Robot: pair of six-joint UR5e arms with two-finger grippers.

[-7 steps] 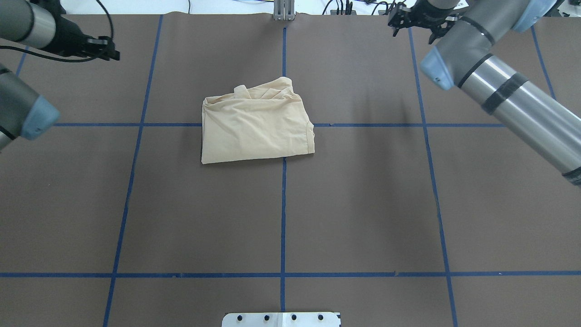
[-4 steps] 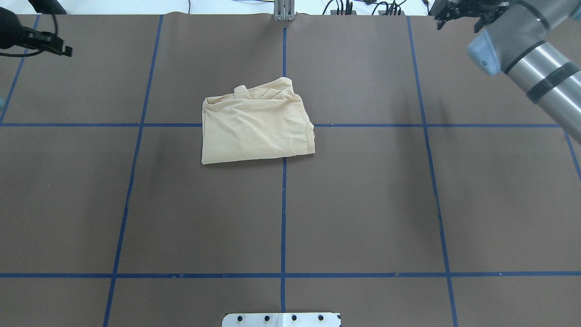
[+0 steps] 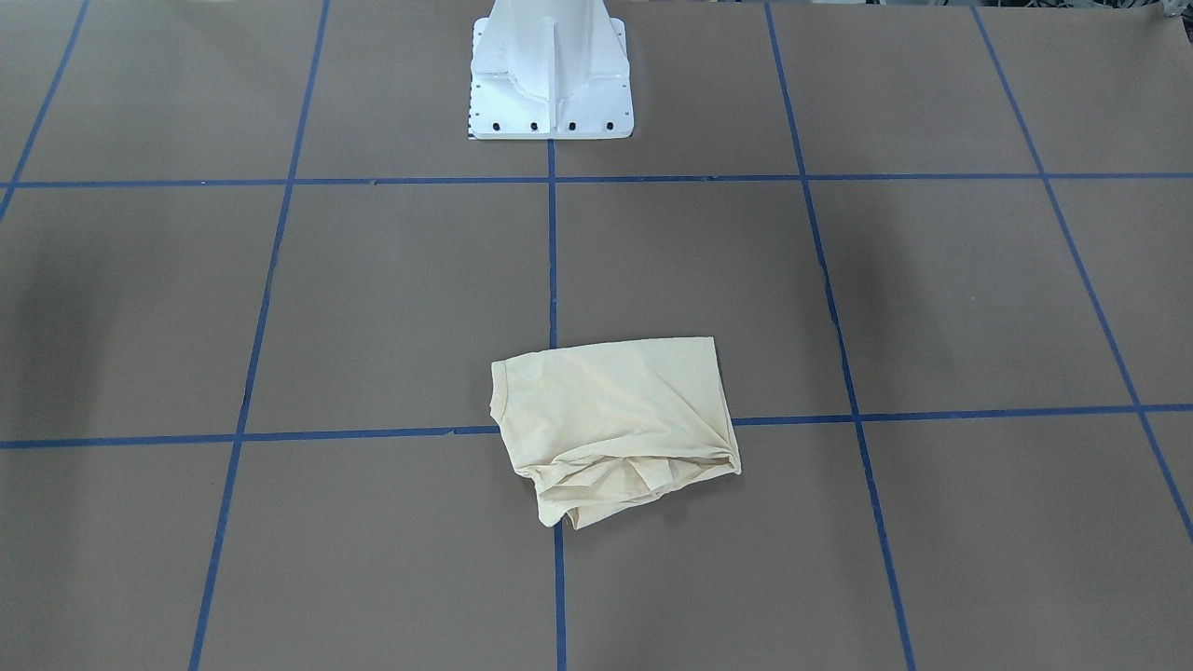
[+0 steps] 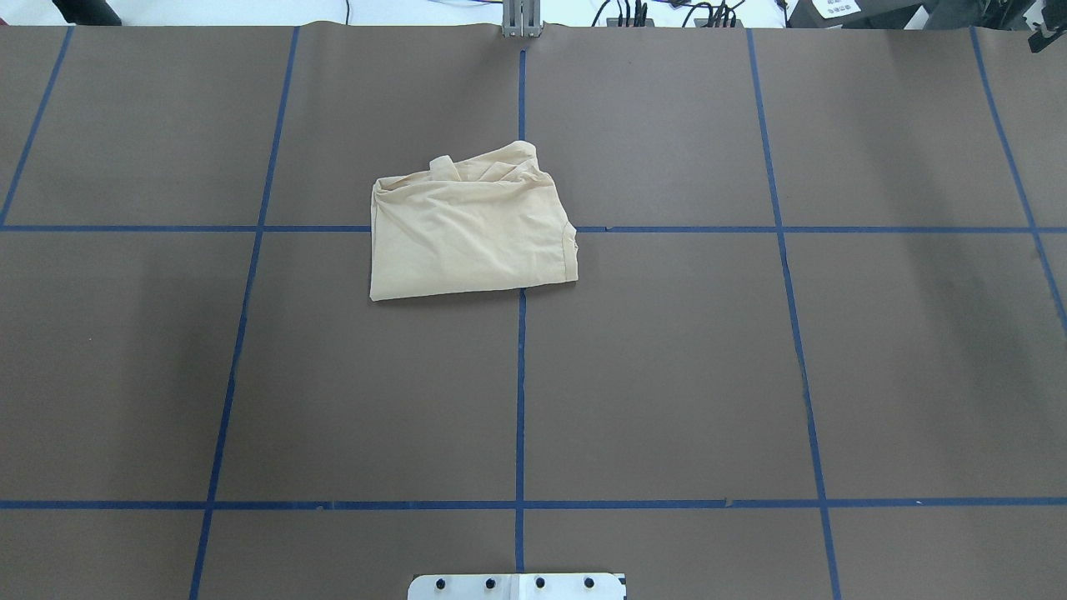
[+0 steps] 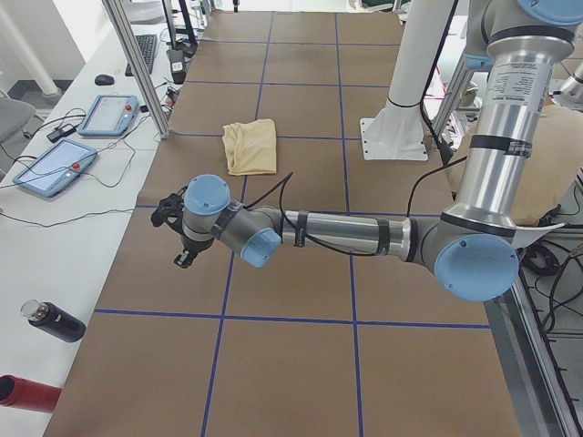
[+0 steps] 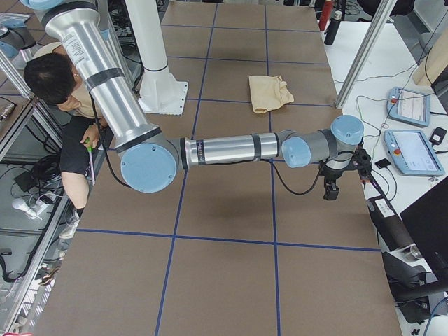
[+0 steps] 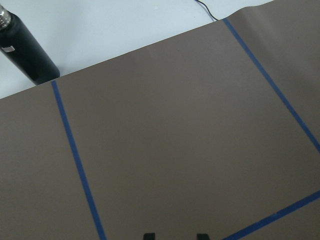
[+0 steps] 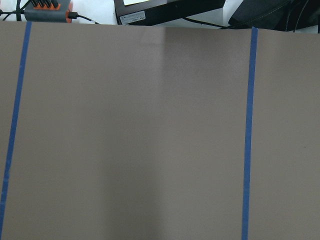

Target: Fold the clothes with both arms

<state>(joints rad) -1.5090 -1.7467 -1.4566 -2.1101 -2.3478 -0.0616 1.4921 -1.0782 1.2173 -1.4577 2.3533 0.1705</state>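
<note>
The pale beige T-shirt [image 4: 471,233] lies folded into a small, rumpled rectangle on the brown table, just left of the centre line; its print is hidden. It also shows in the front view [image 3: 610,419] and both side views [image 5: 250,146] [image 6: 269,92]. My left gripper [image 5: 182,258] hangs over the table's far left end, well away from the shirt; the left wrist view shows its two fingertips [image 7: 201,235] apart and empty. My right gripper [image 6: 329,189] is at the table's far right end, also away from the shirt; it is open.
The white pedestal base [image 3: 550,84] stands at the robot's side of the table. A black bottle [image 7: 27,50] and tablets [image 5: 109,114] lie beyond the far edge. A person [image 6: 52,80] sits behind the robot. Blue tape lines grid the table.
Both arms have swung outward and left the overhead view, the left one to the left, the right one to the right. The shirt has not moved.
</note>
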